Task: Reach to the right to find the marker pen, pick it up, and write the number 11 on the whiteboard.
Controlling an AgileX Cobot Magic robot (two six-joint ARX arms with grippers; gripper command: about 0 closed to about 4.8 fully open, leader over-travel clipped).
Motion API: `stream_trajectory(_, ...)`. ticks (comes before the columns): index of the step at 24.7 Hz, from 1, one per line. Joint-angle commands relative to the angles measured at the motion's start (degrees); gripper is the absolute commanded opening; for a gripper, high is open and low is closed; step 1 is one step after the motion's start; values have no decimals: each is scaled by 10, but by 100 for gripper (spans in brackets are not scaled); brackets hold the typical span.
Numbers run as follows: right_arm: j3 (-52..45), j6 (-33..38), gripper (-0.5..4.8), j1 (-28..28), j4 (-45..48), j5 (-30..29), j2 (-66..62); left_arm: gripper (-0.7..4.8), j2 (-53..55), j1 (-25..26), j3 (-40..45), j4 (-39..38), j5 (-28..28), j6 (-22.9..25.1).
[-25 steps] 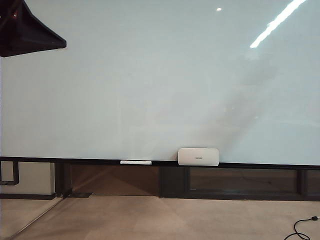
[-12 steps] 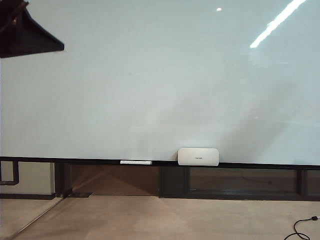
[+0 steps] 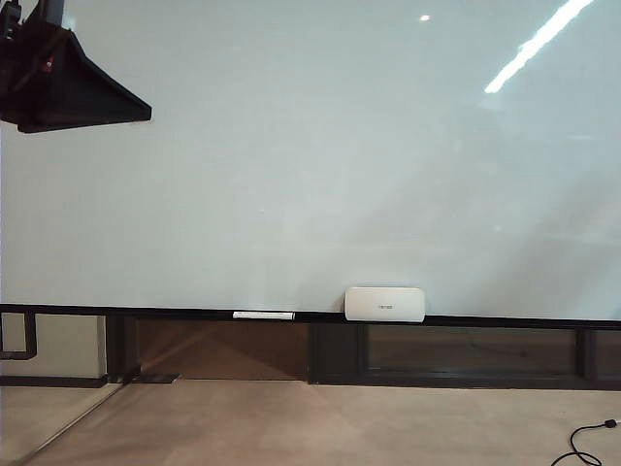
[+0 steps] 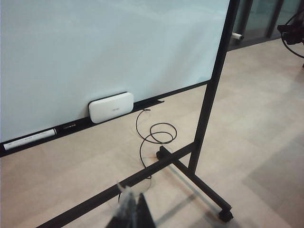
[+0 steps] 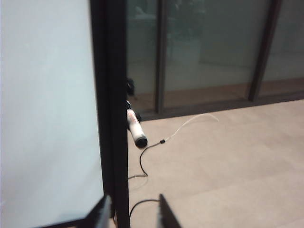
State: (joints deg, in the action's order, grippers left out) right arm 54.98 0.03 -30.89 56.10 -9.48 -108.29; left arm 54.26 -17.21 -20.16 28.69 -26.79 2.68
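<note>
The whiteboard (image 3: 320, 165) fills the exterior view, and its face shows only reflections. The number 11 is out of view. The marker pen (image 5: 136, 129), short and pale with a dark tip, sticks out from behind the board's black side post (image 5: 112, 109); it also shows small in the left wrist view (image 4: 237, 36). My right gripper (image 5: 133, 216) stands open and empty, well short of the pen, with the post showing between its fingers. My left gripper (image 4: 134, 210) is shut above the floor in front of the stand. The left arm is a dark wedge (image 3: 73, 92) at the exterior view's upper left.
A white eraser box (image 3: 385, 304) and a slim white pen (image 3: 264, 315) rest on the dark ledge (image 3: 146, 312). Black stand bars (image 4: 190, 166) with a castor (image 4: 225, 214) cross the floor. A looped cable (image 4: 156, 137) lies there. Dark glass panels (image 5: 209, 52) stand behind.
In the exterior view the left arm's dark wedge has come down and a little to the right. A faint shadow on the board has faded. Ledge items are unmoved.
</note>
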Motion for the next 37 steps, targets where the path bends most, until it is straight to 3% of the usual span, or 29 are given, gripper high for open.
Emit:
stream_trajectory(1,7,-6,245,-5,29,-40,-10,-5,5,1,0,3,-4,8)
stream_trajectory(2,9,-5,285,-5,29,-40,-14,-5,6,1,0,3,-4,15)
stream_trajectory(4,16,-8,307,-6,29,-40,-24,-5,7,1,0,3,-5,16)
stream_trajectory(15,79,-19,311,-2,75,-46,-117,-5,53,1,0,6,-5,30)
stream_trajectory(24,105,-14,260,-4,71,19,-145,-5,87,1,0,22,13,28)
stream_trajectory(30,161,-17,261,-11,66,-47,-184,-5,87,1,-1,32,10,27)
stream_trajectory(37,221,-18,300,-12,55,-49,-223,-5,88,1,-1,32,11,29)
